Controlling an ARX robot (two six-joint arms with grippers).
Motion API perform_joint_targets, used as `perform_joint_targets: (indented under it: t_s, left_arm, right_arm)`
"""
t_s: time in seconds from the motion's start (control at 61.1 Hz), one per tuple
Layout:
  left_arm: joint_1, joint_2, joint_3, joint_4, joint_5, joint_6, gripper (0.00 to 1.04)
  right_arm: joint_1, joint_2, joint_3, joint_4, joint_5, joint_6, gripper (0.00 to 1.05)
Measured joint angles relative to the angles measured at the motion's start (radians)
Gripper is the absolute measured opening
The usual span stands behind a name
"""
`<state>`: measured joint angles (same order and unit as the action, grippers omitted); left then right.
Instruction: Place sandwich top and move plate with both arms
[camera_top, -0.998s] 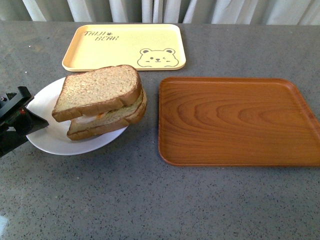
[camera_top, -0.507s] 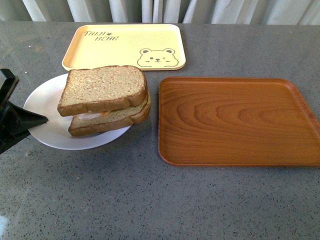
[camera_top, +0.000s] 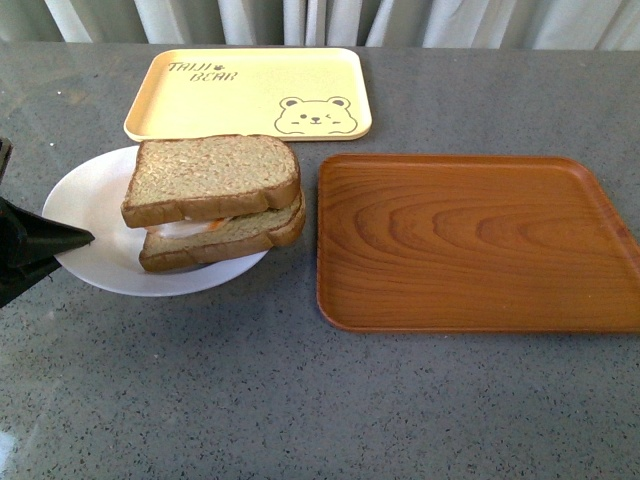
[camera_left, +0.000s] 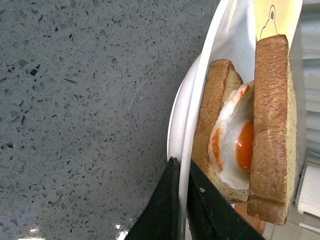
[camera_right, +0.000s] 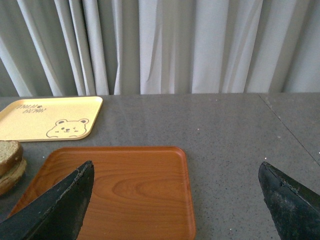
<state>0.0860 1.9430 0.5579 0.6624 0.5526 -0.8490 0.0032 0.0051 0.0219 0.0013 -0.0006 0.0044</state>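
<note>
Now the left gripper (camera_left: 181, 161) pinches the plate (camera_top: 88, 190) rim, left side of the tabletop (camera_top: 300, 400).
The right gripper (camera_right: 176, 167) gapes wide; the sandwich top (camera_top: 210, 170) has shifted slightly right.

front: down at table (camera_top: 300, 400) | left wrist: tight on plate (camera_left: 177, 125) rim | right wrist: low, toward curtain (camera_right: 165, 45) | front+right share brown tray (camera_top: 470, 240)

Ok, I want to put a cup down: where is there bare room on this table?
Bare: the whole wooden tray, the yellow tray behind the plate, and the grey table nearer the robot. Crowded: the left, where the left gripper pinches the plate's rim.
</note>
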Motion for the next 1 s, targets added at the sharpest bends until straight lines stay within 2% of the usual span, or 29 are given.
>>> perform_joint_targets:
  t_s: [0.687, 0.801, 0.998]
  left_arm:
    - [0.001, -0.067, -0.06, 0.119, 0.07, -0.171, 0.03]
    - [-0.012, -0.077, -0.053, 0.111, 0.063, -0.19, 0.03]
    - [-0.062, -0.061, 0.065, 0.03, 0.044, -0.192, 0.03]
  right_arm:
    - [0.0, 0.0, 0.0, 0.0, 0.0, 0.0, 0.96]
    - [0.0, 0.0, 0.0, 0.0, 0.0, 0.0, 0.96]
    - [0.0, 0.0, 0.0, 0.0, 0.0, 0.0, 0.96]
